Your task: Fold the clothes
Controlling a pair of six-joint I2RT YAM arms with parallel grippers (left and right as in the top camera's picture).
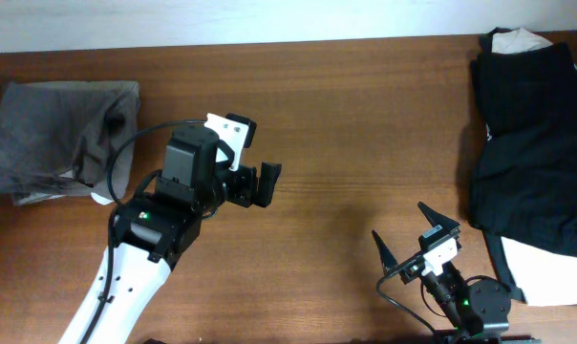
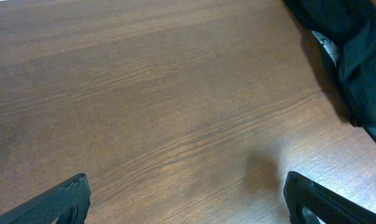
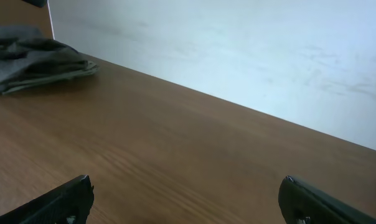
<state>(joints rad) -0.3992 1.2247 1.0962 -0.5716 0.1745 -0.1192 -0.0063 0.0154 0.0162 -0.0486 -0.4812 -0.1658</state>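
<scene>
A folded grey garment lies at the far left of the wooden table; it also shows in the right wrist view. A pile of black and white garments lies at the right edge; its black fabric shows in the left wrist view. My left gripper is open and empty over the table's middle left. My right gripper is open and empty near the front edge, left of the black pile.
A pale wall runs behind the table's far edge. The left arm's white link reaches in from the front left. The right arm's base sits at the front right.
</scene>
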